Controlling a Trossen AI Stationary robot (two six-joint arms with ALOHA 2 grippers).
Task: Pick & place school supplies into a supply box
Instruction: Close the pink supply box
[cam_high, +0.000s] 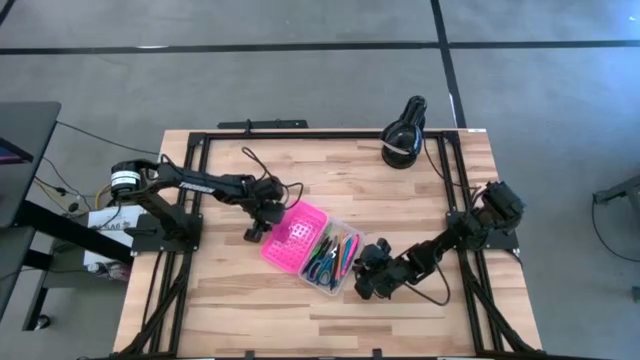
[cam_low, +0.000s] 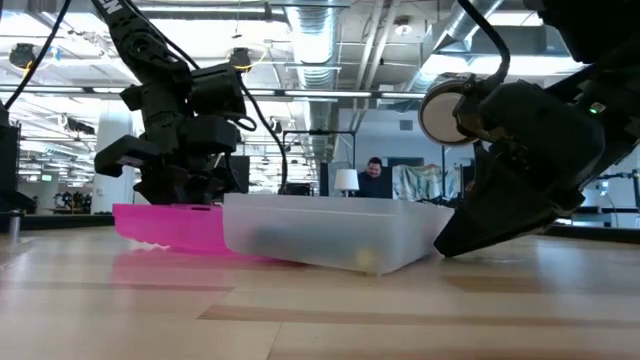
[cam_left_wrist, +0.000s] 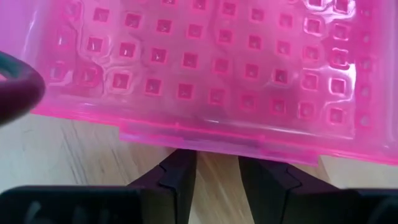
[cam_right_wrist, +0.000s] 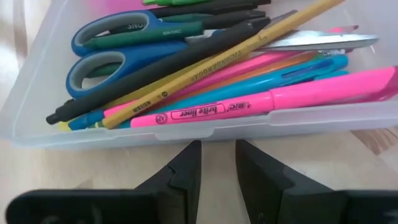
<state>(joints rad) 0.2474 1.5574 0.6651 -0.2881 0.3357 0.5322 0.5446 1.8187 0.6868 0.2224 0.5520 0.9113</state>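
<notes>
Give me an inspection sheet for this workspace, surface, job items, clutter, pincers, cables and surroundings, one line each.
Surface: wooden table in a black frame.
Job's things: clear box base holding blue-handled scissors, pens and pencils; pink lid lies open flat beside it.
Clutter: black lamp at the table's far edge.
Pincers: left pincer at the lid's edge, right pincer at the base's wall; both slightly parted, empty.
Cables: black leads near the left arm.
Surroundings: a person far behind the table.

Bright, even overhead light; soft shadows; low view's foreground blurred.
</notes>
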